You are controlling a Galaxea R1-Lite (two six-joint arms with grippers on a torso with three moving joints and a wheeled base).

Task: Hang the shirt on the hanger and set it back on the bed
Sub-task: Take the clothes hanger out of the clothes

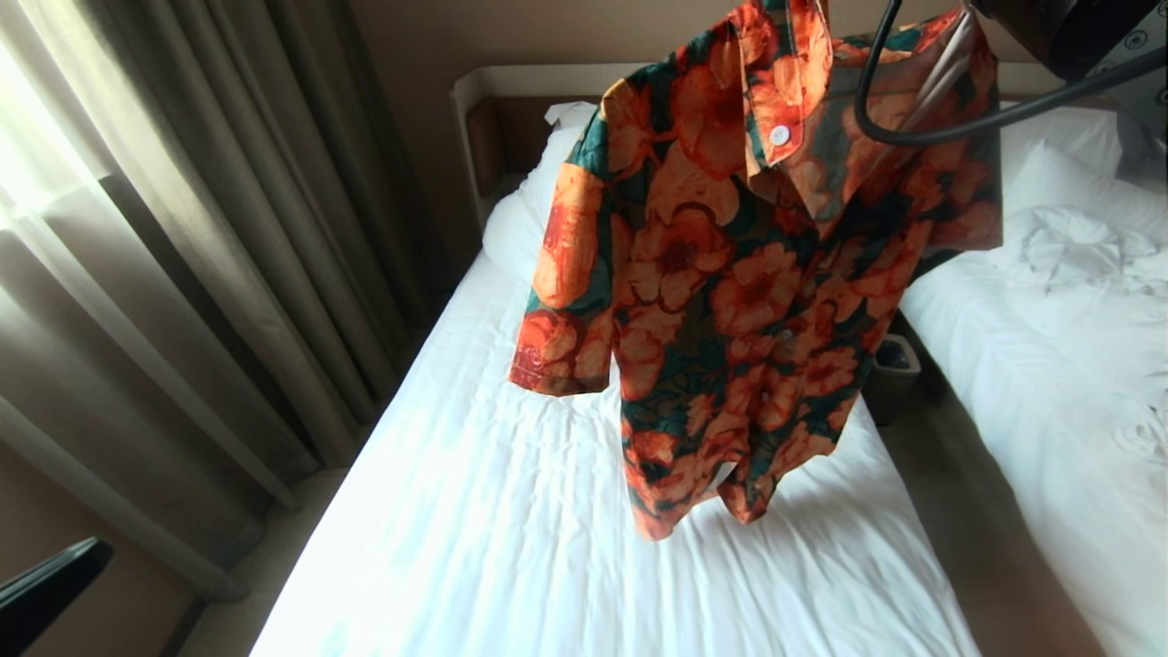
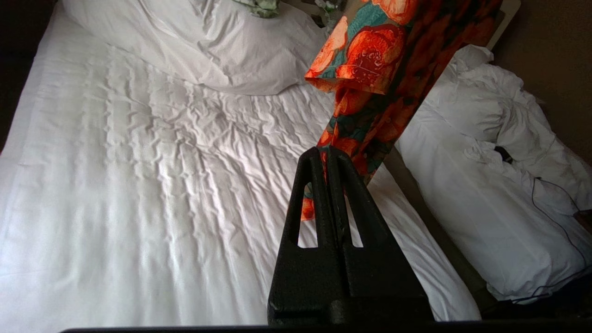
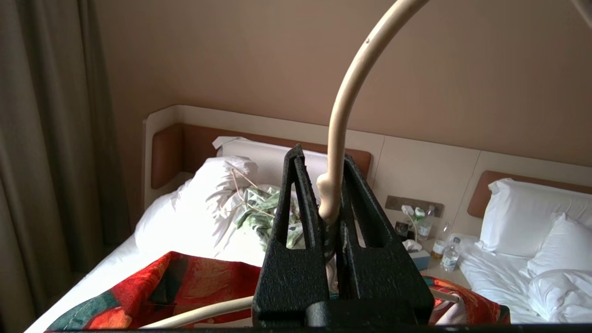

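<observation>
White sheets of the bed (image 1: 511, 547) spread below the shirt (image 1: 730, 292), which hangs in the air beneath the right claw (image 3: 330, 203). That claw is clamped on the neck of the hanger (image 3: 344, 97). Off to the left, the left claw (image 2: 327, 159) is pinched together, well away from the shirt.
</observation>
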